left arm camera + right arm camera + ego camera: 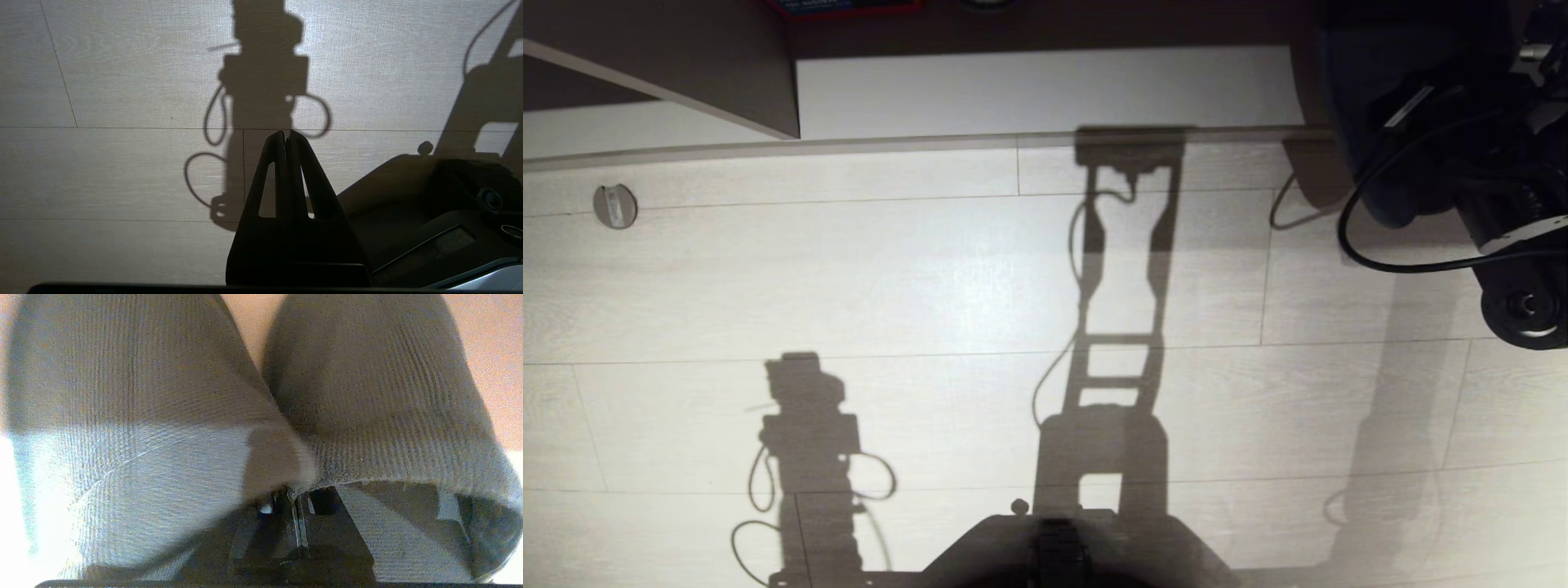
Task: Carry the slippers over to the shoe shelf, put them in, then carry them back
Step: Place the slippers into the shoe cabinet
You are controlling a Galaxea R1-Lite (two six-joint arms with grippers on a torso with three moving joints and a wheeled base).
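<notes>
Head view: the right arm (pixel 1503 220) holds the slippers (pixel 1372 122) at the shoe shelf (pixel 1045 90) front lip. Left wrist view: left gripper (pixel 287 136) clenched over floor (pixel 102 171). Right wrist view: right gripper (pixel 296 498) jaws pinch both slippers' (pixel 163 416) edges.

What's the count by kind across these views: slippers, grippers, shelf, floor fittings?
slippers: 2, side by side
grippers: 2, the left gripper and the right gripper
shoe shelf: 1
round floor disc: 1
Total: 6
</notes>
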